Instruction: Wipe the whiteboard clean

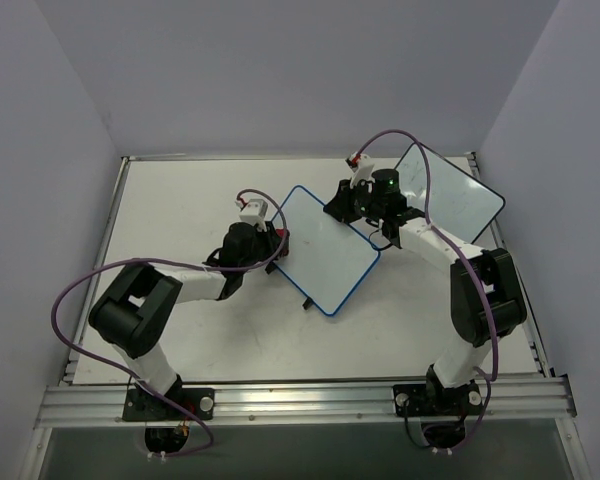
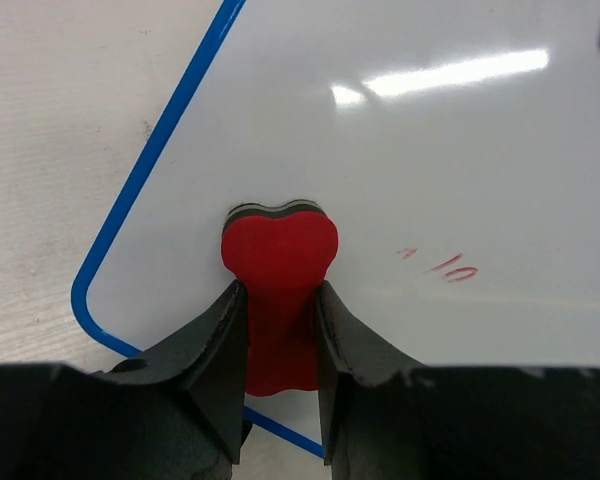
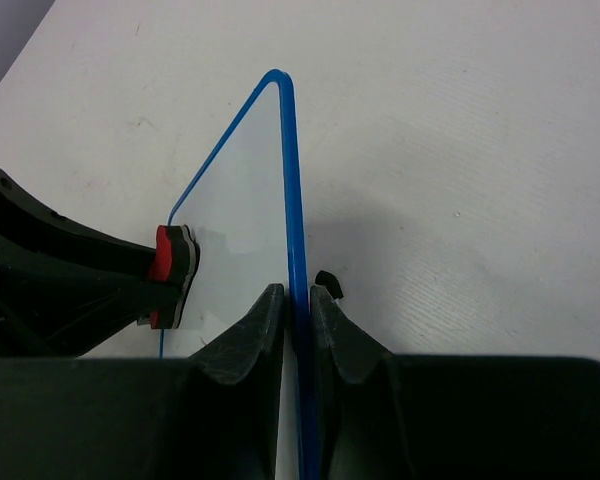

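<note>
whiteboard [image 1: 330, 262]: it lay slantwise near the middle of the table [image 1: 180, 210], its blue rim running all round.
red marks [image 2: 450, 268]: a few faint strokes stood on its white face, to the right of the eraser in my left wrist view.
eraser [image 2: 280, 262]: red and bone-shaped, with a dark felt layer set against the white face near a rounded corner.
left pincer [image 2: 278, 295]: I had it clamped on the eraser's narrow stem, a finger on either side.
right pincer [image 3: 298, 295]: I had it pinched on the whiteboard's far right edge, one finger on each face.
black foot [image 3: 326, 281]: it sat just beside my right finger.
second board [image 1: 450, 195]: white with a thin dark rim, it lay behind my right arm.
</note>
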Robot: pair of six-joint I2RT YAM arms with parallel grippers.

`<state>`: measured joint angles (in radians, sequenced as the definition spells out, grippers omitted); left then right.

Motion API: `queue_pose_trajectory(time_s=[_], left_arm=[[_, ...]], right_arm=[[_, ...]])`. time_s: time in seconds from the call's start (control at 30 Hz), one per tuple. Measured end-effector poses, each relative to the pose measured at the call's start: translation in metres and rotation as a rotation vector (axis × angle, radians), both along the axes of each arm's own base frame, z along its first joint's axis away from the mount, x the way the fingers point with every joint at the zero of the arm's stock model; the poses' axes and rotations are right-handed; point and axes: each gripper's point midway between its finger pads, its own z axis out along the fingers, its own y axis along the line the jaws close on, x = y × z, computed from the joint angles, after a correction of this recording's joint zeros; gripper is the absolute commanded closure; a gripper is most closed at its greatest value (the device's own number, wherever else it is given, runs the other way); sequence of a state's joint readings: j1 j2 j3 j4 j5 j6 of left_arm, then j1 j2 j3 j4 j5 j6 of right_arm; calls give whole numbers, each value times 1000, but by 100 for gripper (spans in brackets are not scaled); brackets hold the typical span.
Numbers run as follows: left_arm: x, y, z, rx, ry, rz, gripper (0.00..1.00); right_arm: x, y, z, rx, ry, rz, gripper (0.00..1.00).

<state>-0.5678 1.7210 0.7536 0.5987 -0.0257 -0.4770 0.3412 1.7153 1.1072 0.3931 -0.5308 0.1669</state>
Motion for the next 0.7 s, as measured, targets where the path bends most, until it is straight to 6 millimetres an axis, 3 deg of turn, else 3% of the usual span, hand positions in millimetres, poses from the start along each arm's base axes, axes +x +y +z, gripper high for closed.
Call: queue_pose_trajectory(time_s=[0.2,0.43,0.7], left_arm=[[-18,-9,-3,29,-46,-40,98],[-43,-45,5,40,-103,-155,98],[-46,-64,15,43,-114,-220,98]], right_arm=[[0,0,0,0,-1,0,100],[0,0,0,-1,-3,1,100],[0,0,0,-5,-6,3,100]])
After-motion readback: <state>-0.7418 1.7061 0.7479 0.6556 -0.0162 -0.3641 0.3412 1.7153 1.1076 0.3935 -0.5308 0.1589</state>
